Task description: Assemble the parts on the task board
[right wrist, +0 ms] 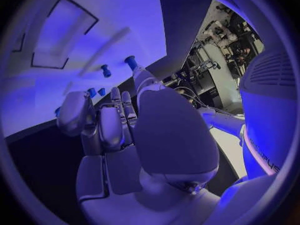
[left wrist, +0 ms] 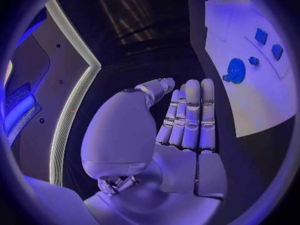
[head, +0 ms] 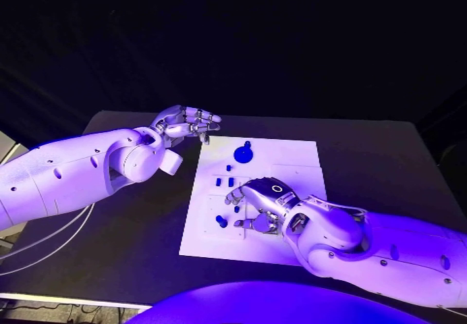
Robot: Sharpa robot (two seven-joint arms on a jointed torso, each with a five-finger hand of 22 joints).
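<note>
- The left hand (head: 187, 123) hovers off the task board's (head: 292, 152) far-left corner, fingers together, holding nothing.
- The right hand (head: 261, 202) sits curled over the board's small parts (head: 226, 181) (grip unclear); the round blue part (head: 243, 153) lies apart.

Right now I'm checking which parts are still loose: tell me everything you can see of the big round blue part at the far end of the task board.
The round blue part is a flat disc with a small tab on its far side and a pale spot at its centre; it looks like plastic. It lies flat near the far edge of the white task board, apart from the smaller blue pieces nearer the robot. Neither hand touches it: the left hand hovers beyond the board's corner.
</note>
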